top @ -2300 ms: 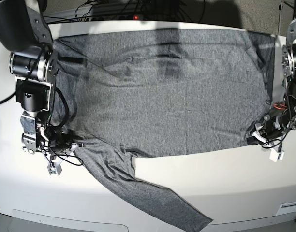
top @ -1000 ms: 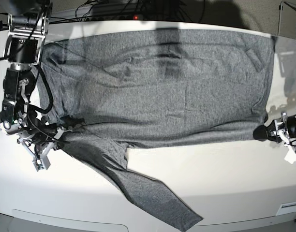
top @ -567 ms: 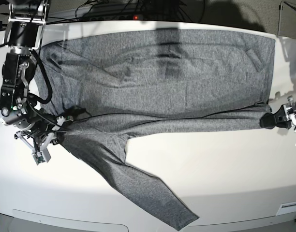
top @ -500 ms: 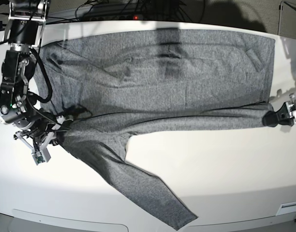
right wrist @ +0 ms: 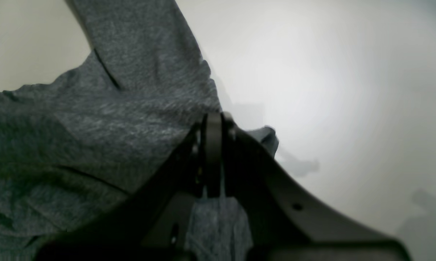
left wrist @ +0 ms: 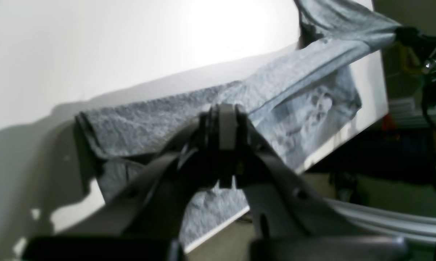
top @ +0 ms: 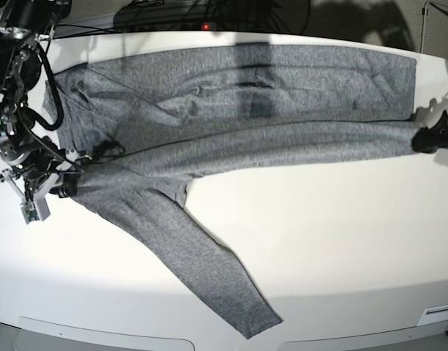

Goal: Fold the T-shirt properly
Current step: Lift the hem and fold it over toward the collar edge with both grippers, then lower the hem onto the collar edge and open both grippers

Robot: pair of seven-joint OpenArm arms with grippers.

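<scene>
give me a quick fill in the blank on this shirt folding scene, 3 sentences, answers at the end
1. Both grippers, the left gripper and the right gripper, are ____ on the fabric.
2. The T-shirt is plain heathered ____ in colour.
3. In the base view, one long sleeve trails across the white table toward its ____ edge.

Missing words: shut; grey; near
</scene>
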